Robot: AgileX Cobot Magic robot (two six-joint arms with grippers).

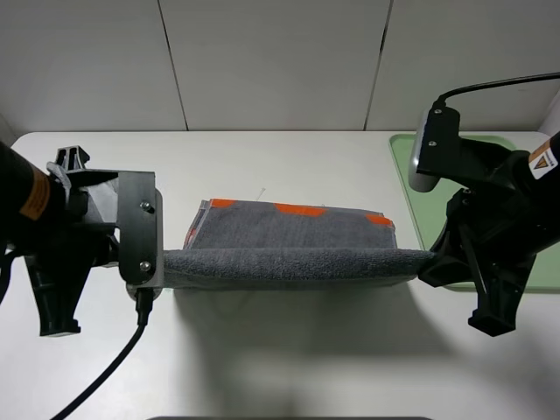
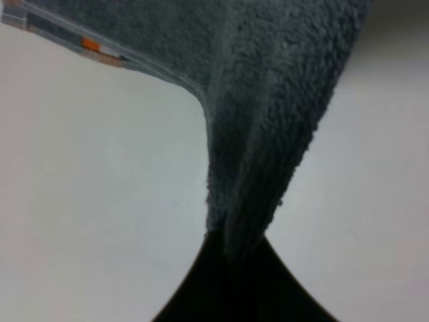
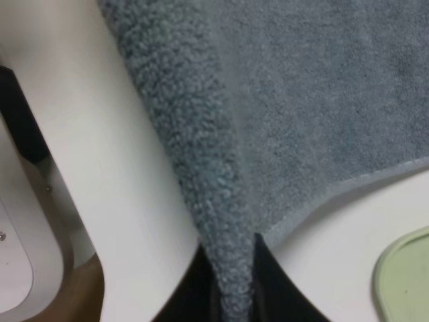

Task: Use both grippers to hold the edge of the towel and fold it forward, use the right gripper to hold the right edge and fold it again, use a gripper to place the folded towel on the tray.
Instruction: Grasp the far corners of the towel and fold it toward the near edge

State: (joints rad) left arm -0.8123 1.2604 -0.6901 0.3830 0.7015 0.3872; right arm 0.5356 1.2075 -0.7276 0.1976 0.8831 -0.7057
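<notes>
Towel [image 1: 289, 234] near edge is clamped in my left gripper [image 2: 234, 282] and right gripper [image 3: 234, 292], first fold underway; next, carry it level to the far edge.

Grey terry towel [image 1: 289, 236], orange patches along its far hem, sits centrally, a little toward the far edge. Its near edge is raised and pulled taut from side to side, while the far part lies flat. Pale green tray [image 1: 422, 219] lies flat at the right edge, toward the far right corner.
</notes>
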